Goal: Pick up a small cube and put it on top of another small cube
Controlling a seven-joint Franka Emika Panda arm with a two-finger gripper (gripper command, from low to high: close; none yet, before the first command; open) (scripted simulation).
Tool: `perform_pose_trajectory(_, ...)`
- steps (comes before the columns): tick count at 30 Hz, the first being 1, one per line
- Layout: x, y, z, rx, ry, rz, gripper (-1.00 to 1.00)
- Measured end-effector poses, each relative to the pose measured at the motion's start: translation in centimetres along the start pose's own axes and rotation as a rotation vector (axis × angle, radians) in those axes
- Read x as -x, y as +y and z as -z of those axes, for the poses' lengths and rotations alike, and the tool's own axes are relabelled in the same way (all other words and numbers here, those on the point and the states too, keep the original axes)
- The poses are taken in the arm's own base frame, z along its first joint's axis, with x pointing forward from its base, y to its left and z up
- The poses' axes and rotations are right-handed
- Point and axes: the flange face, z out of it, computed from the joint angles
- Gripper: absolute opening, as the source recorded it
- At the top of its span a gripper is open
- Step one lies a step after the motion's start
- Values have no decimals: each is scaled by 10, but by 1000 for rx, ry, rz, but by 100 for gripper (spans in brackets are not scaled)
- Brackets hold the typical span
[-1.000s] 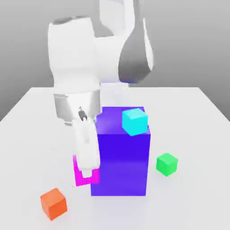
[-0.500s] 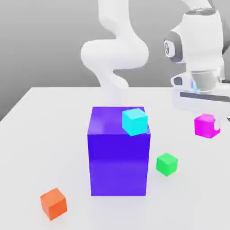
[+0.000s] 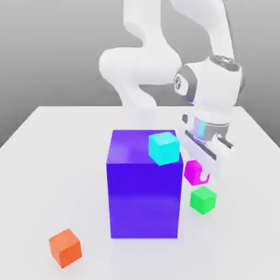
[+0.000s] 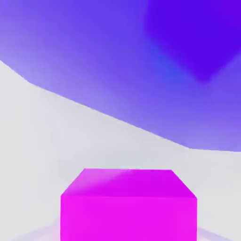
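The small magenta cube [image 3: 192, 170] hangs in the air just above and slightly to the exterior view's left of the small green cube [image 3: 203, 199], which rests on the table. My gripper [image 3: 198, 174] is shut on the magenta cube, which sits squarely in the grip. Close up in the hand view, the magenta cube [image 4: 128, 204] sits in front of the big blue-purple block [image 4: 141, 70]. The green cube stands right of the block [image 3: 144, 183] in the exterior view.
A cyan cube [image 3: 164, 147] sits on the top right corner of the big blue-purple block. An orange cube [image 3: 65, 248] lies near the front on the exterior view's left. The white table [image 3: 49, 180] spreads around them.
The arm lifted the magenta cube from the block's left side, swung it over to the far right, then brought it down and leftward to just above the green cube.
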Motion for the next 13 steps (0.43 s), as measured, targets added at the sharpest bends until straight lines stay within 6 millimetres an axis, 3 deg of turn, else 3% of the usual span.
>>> perform_pose_trajectory(13,12,15,-35,26,-90,29,-100)
